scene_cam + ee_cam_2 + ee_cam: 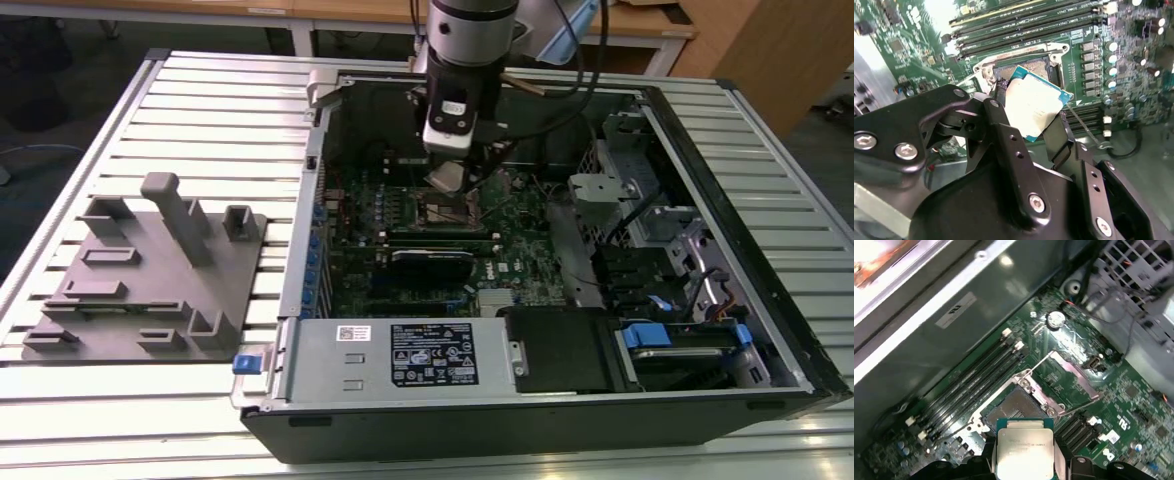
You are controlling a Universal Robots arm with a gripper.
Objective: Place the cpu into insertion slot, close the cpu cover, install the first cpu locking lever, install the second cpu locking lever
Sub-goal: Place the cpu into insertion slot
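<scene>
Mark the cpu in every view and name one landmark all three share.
Exterior view: the cpu hangs tilted under the arm, over the open socket.
Second wrist view: the cpu is tilted between the black jaws, overlapping the open socket.
First wrist view: the cpu sits between the jaws, beside the open socket.
Shared landmark: the open socket.

This looks like a robotics lab or test workshop. An opened PC case lies on a slatted aluminium table, its motherboard laid bare. A robot arm hangs over it, the gripper clamping a cpu. Beside the case sits a grey fixture plate with moulded holders. Wooden desks stand behind the table.
</scene>
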